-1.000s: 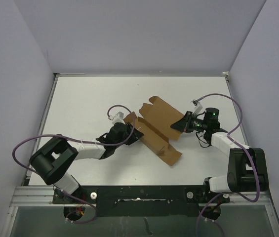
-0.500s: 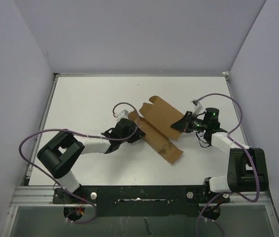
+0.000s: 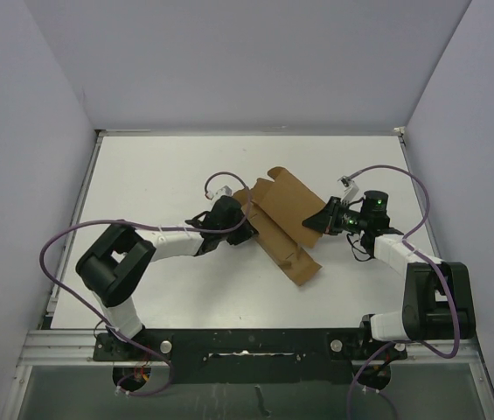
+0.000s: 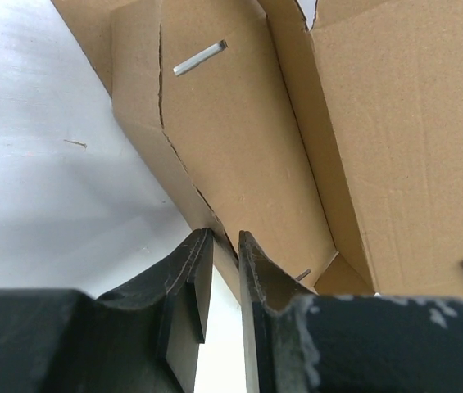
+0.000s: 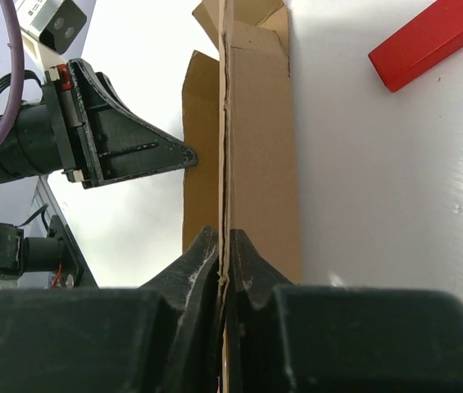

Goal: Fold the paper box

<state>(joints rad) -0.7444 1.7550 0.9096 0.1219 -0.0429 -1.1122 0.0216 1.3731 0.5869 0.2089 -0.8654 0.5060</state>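
Worktop (image 3: 142, 175): white, walled on three sides, your arms' bases at its 6 o'clock edge.

Left arm (image 3: 172, 245): it reaches from 7 o'clock toward the centre and lies low over the worktop. Left jaws sit at the box's 9 o'clock side. In the left wrist view you see them only narrowly apart, with a sliver of worktop showing through the gap. A cardboard edge runs into the gap at the tips. They don't pinch it, they just straddle it.

Right arm (image 3: 386, 245): it comes in from 4 o'clock with the wrist pointing toward 9 o'clock. Right jaws are clamped tight on the box's 3 o'clock edge. In the right wrist view the thin panel stands on edge between them with no gap.

Box (image 3: 286, 210): brown cardboard, partly folded, about mid-worktop and a touch toward 3 o'clock. Its long axis runs from 11 to 5 o'clock. One big panel is raised on the 3 o'clock side, and a lower strip with flaps lies flat along the 8 o'clock side, between your two jaws.

Cable (image 3: 63, 254): purple, looping off the left arm at 8 o'clock.

Red block (image 5: 432, 41): seen only in the right wrist view, at 1 o'clock. It lies flat on the worktop, apart from the box.

Slot: short, cut through the inner panel, at 11 o'clock in the left wrist view.
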